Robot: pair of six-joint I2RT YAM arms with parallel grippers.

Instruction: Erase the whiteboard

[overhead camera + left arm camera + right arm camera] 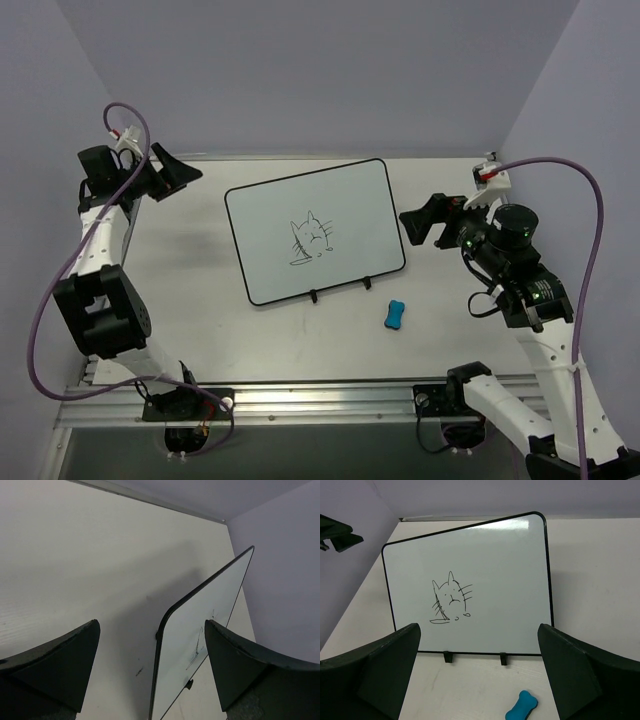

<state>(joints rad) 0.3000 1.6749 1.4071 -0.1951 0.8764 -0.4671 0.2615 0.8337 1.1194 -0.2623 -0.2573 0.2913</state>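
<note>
The whiteboard (315, 230) stands leaning back on the surface (190, 300), approx. mid-surface, turned a bit so its right end sits farther back than its left. White face, thin black frame w/ rounded corners. Two small black clips (313, 296) on its near long edge. Black doodle (310, 240) near ctr: cat-like head w/ ears, whiskers, a few strokes below, not wiped. Right wrist view has the same whiteboard (495, 570) face-on, doodle (451, 602) left of ctr, clips (448, 656) along the lower edge.

Blue eraser (395, 314), bone-shaped, lies on the surface just nearer than the whiteboard's near-right corner, close to the right-hand clip but apart from the frame. In the right wrist view the eraser (521, 706) sits at the bottom edge, btwn the two fingers.

Right jaws: wide apart, holding nothing, out in front of the whiteboard and pointing at its face, no contact. Their dark fingers (380, 670) frame the whiteboard in their own cam.

Left jaws: also wide apart, holding nothing, at the back-left of the surface, off the whiteboard's far-left corner, pointing toward it. Left wrist view: fingers (55, 665) either side, whiteboard (210, 610) seen at a low slant btwn them, one clip (189, 684) visible.

A purple cable (595, 230) loops off each arm. Pale lilac walls (320, 70) on three sides.
</note>
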